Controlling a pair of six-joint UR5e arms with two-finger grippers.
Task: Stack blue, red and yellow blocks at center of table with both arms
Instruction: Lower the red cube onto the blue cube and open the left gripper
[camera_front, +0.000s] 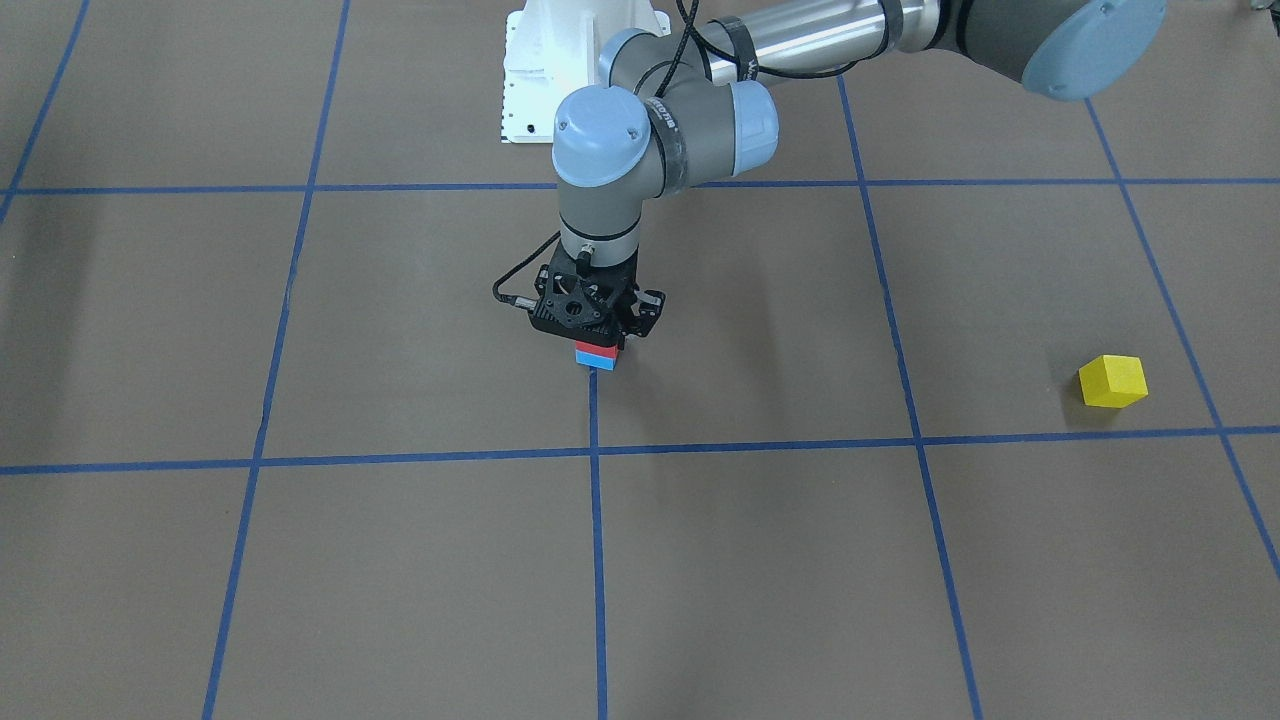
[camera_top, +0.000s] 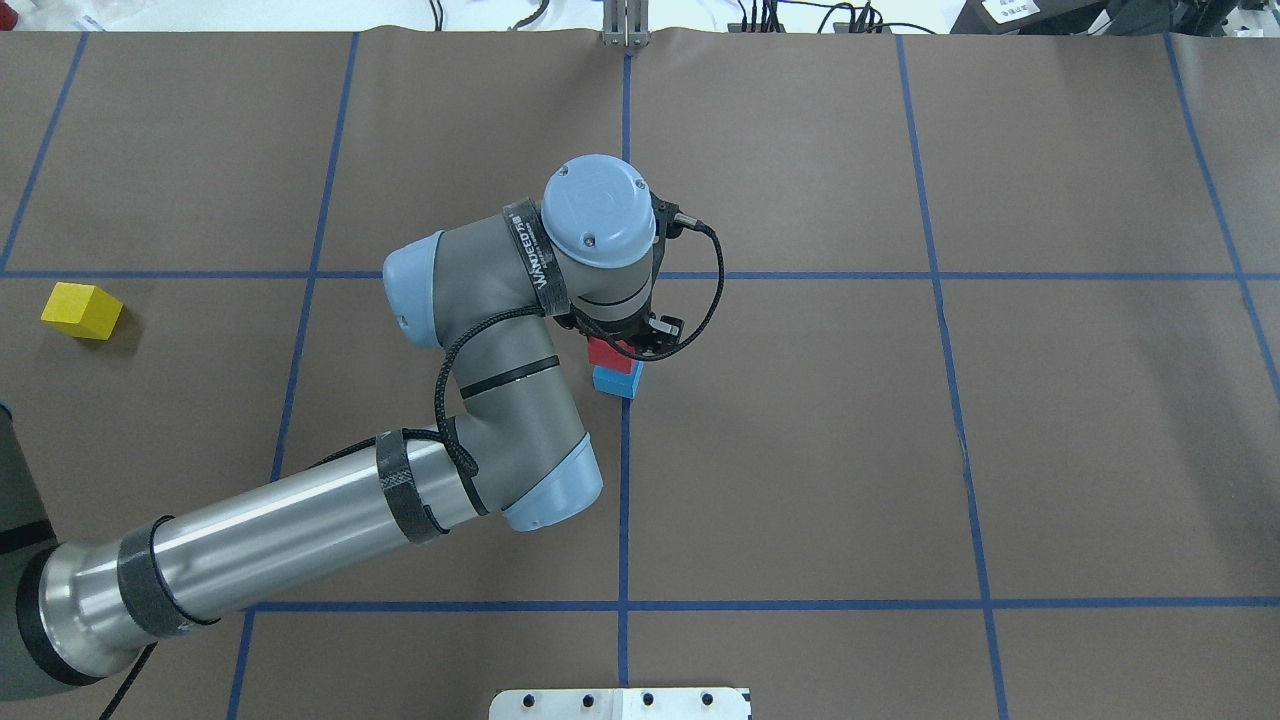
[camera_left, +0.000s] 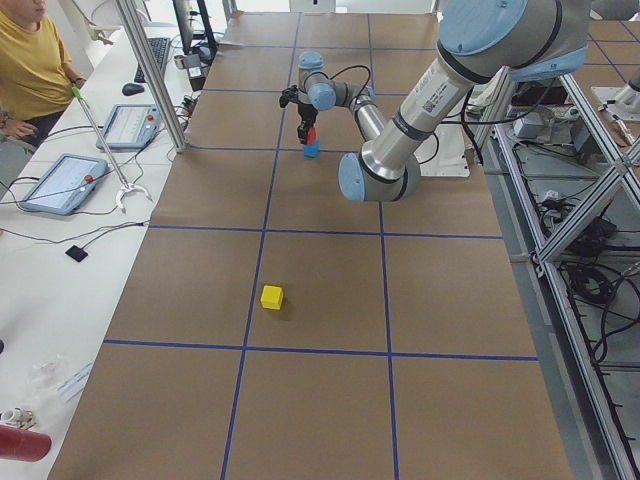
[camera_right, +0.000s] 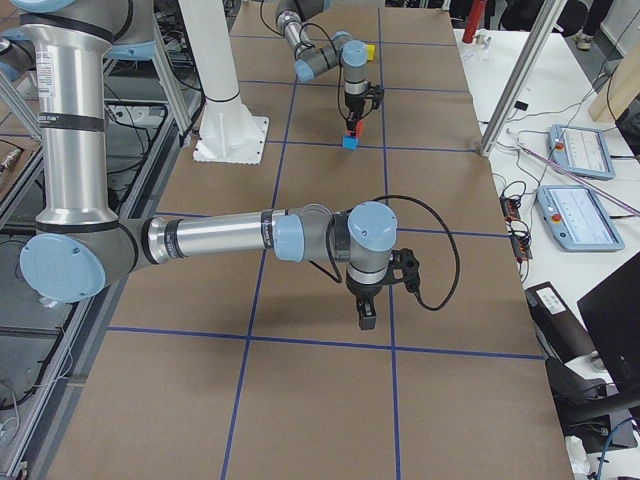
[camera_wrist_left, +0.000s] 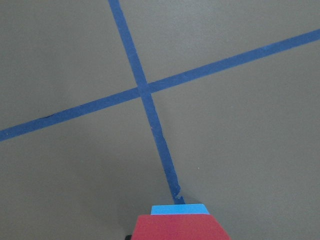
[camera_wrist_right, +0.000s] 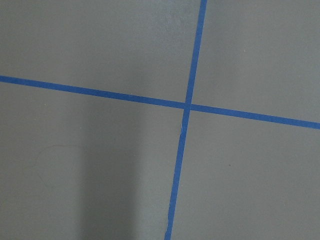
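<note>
A red block (camera_front: 596, 350) sits on top of a blue block (camera_front: 599, 363) on the blue tape line near the table's middle. My left gripper (camera_front: 598, 342) points straight down over them and is shut on the red block. The left wrist view shows the red block (camera_wrist_left: 180, 227) at its bottom edge with the blue block (camera_wrist_left: 179, 210) just beyond it. A yellow block (camera_top: 82, 310) lies alone far out on my left side. My right gripper (camera_right: 365, 318) shows only in the exterior right view, high over the table, and I cannot tell whether it is open.
The table is brown paper with a grid of blue tape lines (camera_top: 625, 500). The robot's white base plate (camera_front: 535, 75) is at the table's near edge. Operators' tablets (camera_left: 60, 180) and a grabber stick lie on the side bench.
</note>
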